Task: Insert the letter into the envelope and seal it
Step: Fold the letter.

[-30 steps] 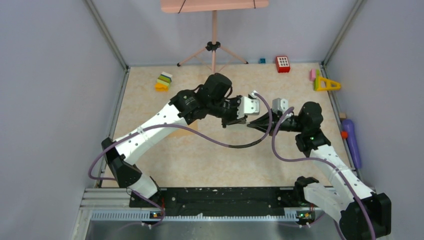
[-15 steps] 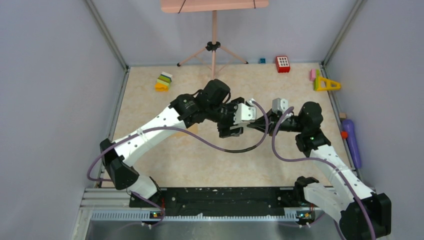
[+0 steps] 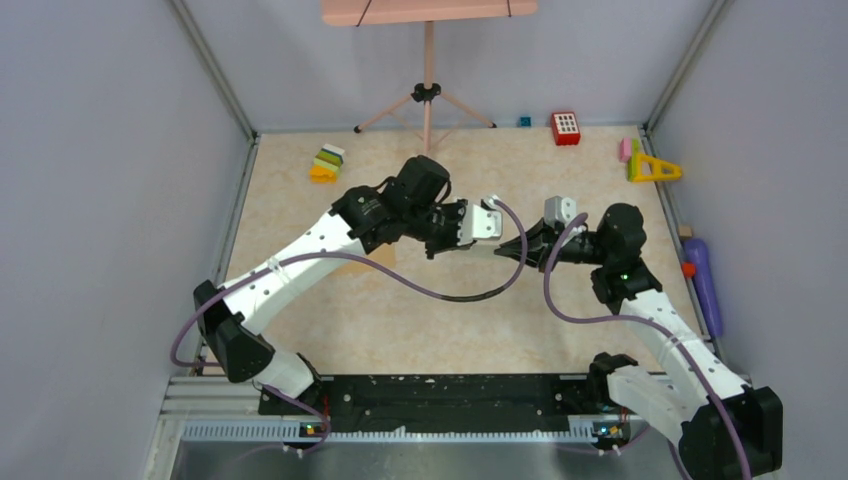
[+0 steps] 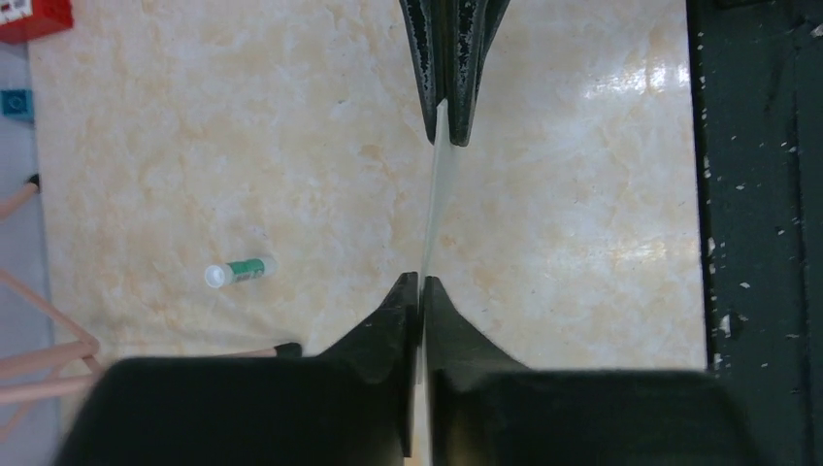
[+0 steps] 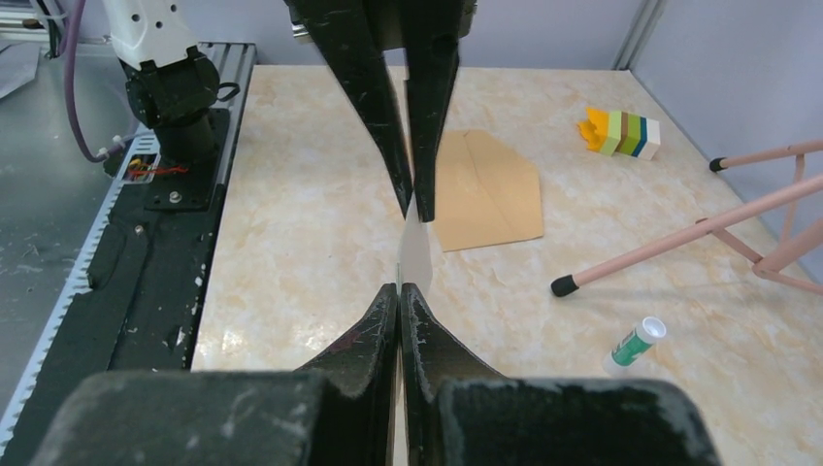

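Cream letter: up in the air, edge-on to both wrist cameras. It shows as a thin pale strip stretched between the two grippers, clear of the tabletop.
Kraft envelope: flat on the tabletop, beyond the letter and apart from it. I cannot tell whether the flap lies open. Mostly hidden under the left arm in the top view.
Left gripper: just starting to open around one edge of the letter, with only the sheet between the fingers.
Right gripper: closed on the opposite edge, tip to tip with the left one.
Step in hand: by my reading, a two-arm hold of the sheet in mid-air ahead of insertion. The letter is not yet in the envelope and nothing is sealed.
Next move calls for: bringing the sheet to the envelope's mouth, leading edge square to it, without buckling the thin paper. One gripper probably has to let go first.
Glue stick: lying on the tabletop near a pink tripod leg, well apart from both grippers. Likely meant for the seal.
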Tool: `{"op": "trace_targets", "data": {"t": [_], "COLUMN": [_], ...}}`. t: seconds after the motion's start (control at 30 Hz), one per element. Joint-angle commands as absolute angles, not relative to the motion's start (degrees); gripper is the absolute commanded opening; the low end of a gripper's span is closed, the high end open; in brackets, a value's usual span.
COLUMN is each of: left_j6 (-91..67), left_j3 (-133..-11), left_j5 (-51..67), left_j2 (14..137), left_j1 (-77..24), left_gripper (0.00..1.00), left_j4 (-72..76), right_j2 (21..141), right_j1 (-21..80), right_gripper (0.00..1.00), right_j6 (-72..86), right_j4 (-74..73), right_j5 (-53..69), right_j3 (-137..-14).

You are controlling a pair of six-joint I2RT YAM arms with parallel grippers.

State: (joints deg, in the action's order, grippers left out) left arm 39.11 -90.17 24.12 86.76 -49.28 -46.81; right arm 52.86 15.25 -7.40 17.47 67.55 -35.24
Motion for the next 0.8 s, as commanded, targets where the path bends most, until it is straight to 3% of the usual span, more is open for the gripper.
{"op": "trace_targets", "data": {"t": [0.0, 0.03, 0.1, 0.17, 0.27, 0.37, 0.47, 0.5, 0.6, 0.73, 0.77], "left_j6": [40.51, 40.63, 41.37, 41.69, 41.91, 42.53, 42.83, 42.87, 42.79, 42.67, 42.65], "left_j3": [-90.05, -90.04, -89.87, -89.57, -88.94, -88.4, -88.24, -88.24, -88.56, -89.0, -89.11], "left_j5": [24.6, 24.5, 24.22, 23.32, 22.87, 21.73, 20.89, 20.91, 21.63, 22.02, 22.11], "left_j2": [84.44, 84.25, 83.83, 83.55, 83.4, 83.57, 84.12, 84.3, 84.83, 84.91, 84.78], "left_j1": [-48.88, -48.8, -48.54, -48.28, -47.59, -47.38, -47.38, -47.42, -47.4, -47.4, -47.38], "left_gripper": [0.27, 0.45, 0.62, 0.67, 0.66, 0.61, 0.44, 0.36, 0.0, 0.0, 0.0], "left_j4": [-47.09, -47.32, -47.81, -47.95, -47.78, -47.82, -48.03, -48.1, -48.42, -48.28, -48.07], "right_j2": [51.38, 51.28, 51.19, 51.0, 50.88, 50.74, 50.69, 50.7, 50.77, 50.68, 50.73], "right_j1": [14.99, 14.97, 14.95, 14.91, 14.74, 14.58, 14.46, 14.49, 14.48, 14.48, 14.41], "right_gripper": [0.0, 0.0, 0.0, 0.0, 0.0, 0.0, 0.0, 0.0, 0.0, 0.0, 0.1], "right_j6": [-7.38, -7.38, -7.38, -7.54, -7.67, -7.65, -7.56, -7.56, -7.47, -8.0, -8.26], "right_j4": [18.74, 18.79, 18.64, 18.27, 17.73, 17.67, 17.67, 17.67, 17.82, 17.5, 17.35], "right_j5": [68.8, 68.79, 68.78, 68.92, 69.35, 70.01, 70.07, 70.05, 70.05, 69.79, 69.65], "right_j3": [-36.65, -36.65, -36.86, -37.11, -37.35, -37.45, -37.53, -37.53, -37.49, -37.42, -37.44]}}
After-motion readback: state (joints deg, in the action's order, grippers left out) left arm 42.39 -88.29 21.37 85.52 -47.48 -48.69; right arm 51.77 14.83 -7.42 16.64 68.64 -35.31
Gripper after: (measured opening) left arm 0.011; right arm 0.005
